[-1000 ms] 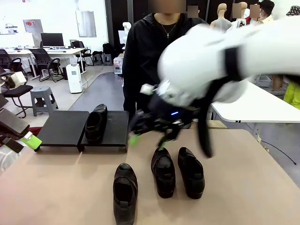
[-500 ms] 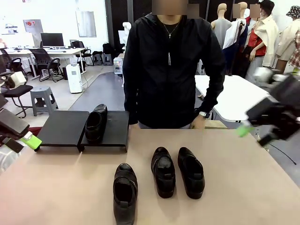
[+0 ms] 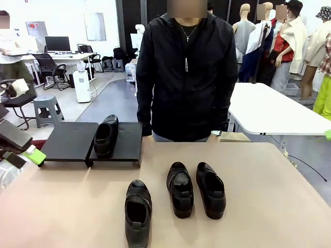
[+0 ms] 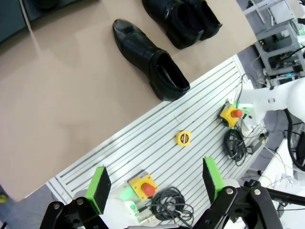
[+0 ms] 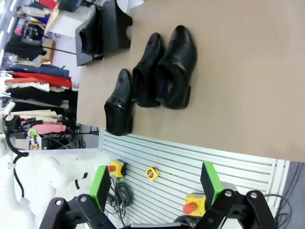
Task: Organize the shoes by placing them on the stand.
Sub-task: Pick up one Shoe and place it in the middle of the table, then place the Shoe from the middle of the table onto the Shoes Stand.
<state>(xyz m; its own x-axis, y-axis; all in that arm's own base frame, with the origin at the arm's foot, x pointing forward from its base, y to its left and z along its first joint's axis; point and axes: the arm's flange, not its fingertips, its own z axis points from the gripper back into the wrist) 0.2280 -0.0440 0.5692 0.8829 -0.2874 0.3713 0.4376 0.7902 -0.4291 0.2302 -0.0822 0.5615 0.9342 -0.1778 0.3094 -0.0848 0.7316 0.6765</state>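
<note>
We take stock with both arms parked clear of the shoes, and the stand (image 3: 70, 140) is our anchor for everything. One racked shoe (image 3: 106, 135) sits on the left half of the stand's right platform, toe pointing off toward the person (image 3: 186, 77). The left platform is bare, and so is the slot beside that shoe. Three more wait off the stand on the tabletop (image 3: 269, 206). The lone shoe (image 3: 138, 212) lies out from the stand's right corner toward our side, well apart from it. The pair (image 3: 180, 190) rests side by side, farther to the right of the stand. All three run their long axes near-to-far, toes away from us, roughly parallel to the racked shoe, so we judge no turn is needed, only a lift and a carry toward the stand. The left end effector (image 4: 155, 179) hangs wide open and empty on our side of the stand, back past the tabletop's near edge, with the lone shoe ahead of its fingers, heel end nearest. The right end effector (image 5: 155, 183) is spread just as wide, holding nothing, looking across at the pair with the stand beyond. We reckon the left arm is nearer to both the lone shoe and the stand, so that shoe looks the natural next pick, gripped across its width near the opening.
</note>
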